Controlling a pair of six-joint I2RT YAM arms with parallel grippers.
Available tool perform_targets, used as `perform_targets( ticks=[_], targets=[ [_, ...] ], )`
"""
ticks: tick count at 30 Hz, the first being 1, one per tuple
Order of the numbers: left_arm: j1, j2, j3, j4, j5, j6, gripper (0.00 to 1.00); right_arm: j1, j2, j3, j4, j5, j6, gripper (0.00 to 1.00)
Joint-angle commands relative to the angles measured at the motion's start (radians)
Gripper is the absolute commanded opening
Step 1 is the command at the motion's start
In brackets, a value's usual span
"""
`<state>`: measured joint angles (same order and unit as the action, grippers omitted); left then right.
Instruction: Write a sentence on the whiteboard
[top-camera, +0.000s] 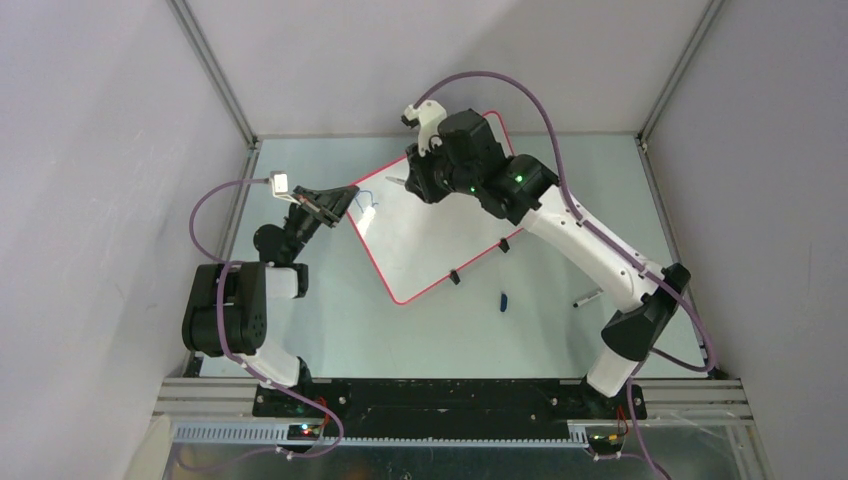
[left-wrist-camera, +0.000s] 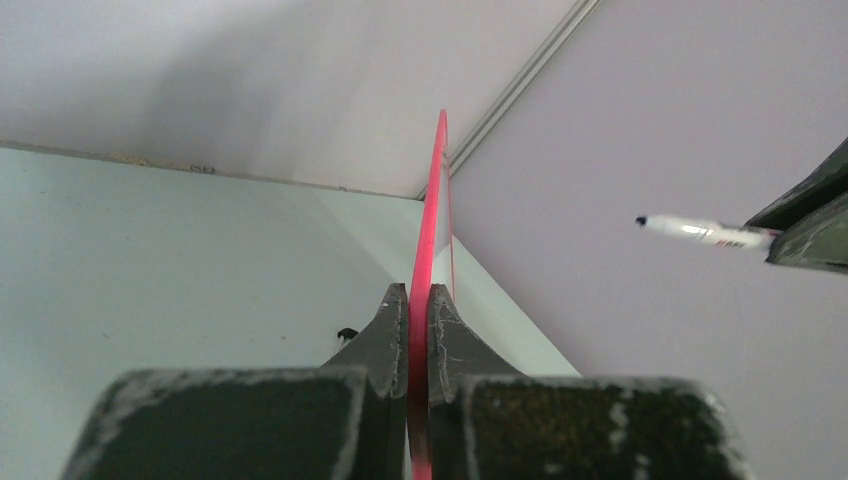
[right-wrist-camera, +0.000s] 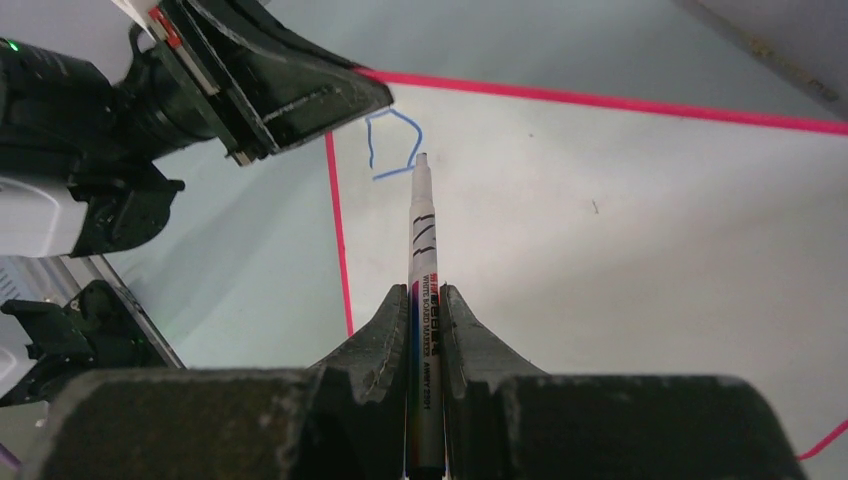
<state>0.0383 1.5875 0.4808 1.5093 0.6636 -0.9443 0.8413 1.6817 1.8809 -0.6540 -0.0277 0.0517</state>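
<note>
The whiteboard (top-camera: 430, 240) lies tilted on the table, white with a thin red rim (left-wrist-camera: 437, 190). My left gripper (top-camera: 345, 200) is shut on its left corner, and the rim runs between the closed fingers (left-wrist-camera: 385, 340) in the left wrist view. My right gripper (right-wrist-camera: 428, 295) is shut on a white whiteboard marker (right-wrist-camera: 421, 230) that points at the board's upper left. Of the sentence, only one blue D-like outline (right-wrist-camera: 395, 145) shows, just left of the marker tip. I cannot tell whether the tip touches the board. The marker (left-wrist-camera: 705, 232) also shows in the left wrist view.
A blue cap (top-camera: 503, 300) and a second pen (top-camera: 588, 297) lie on the table in front of the board. Two black clip feet (top-camera: 455, 277) sit on the board's near edge. Grey walls with metal corner posts (top-camera: 215, 75) enclose the table.
</note>
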Motion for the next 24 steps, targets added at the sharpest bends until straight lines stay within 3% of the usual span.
perform_targets(
  ticks=[1, 12, 18, 20, 23, 24],
  targets=[
    [-0.024, -0.020, -0.016, 0.022, 0.048, 0.117, 0.01, 0.008, 0.048, 0.138, -0.170, 0.026, -0.016, 0.00],
    [-0.025, -0.012, -0.008, 0.020, 0.049, 0.115, 0.00, -0.024, 0.141, 0.246, -0.286, 0.011, 0.011, 0.00],
    [-0.027, 0.001, 0.002, 0.020, 0.060, 0.117, 0.00, -0.061, 0.215, 0.387, -0.446, -0.017, 0.167, 0.00],
    [-0.029, 0.009, 0.012, 0.020, 0.070, 0.114, 0.01, -0.043, 0.170, 0.319, -0.414, 0.042, 0.255, 0.00],
    [-0.029, 0.013, 0.016, 0.020, 0.075, 0.116, 0.00, 0.023, 0.059, 0.171, -0.318, 0.332, 0.386, 0.00],
    [-0.029, 0.012, 0.015, 0.020, 0.075, 0.117, 0.00, 0.035, 0.019, 0.121, -0.290, 0.348, 0.429, 0.00]
  ],
)
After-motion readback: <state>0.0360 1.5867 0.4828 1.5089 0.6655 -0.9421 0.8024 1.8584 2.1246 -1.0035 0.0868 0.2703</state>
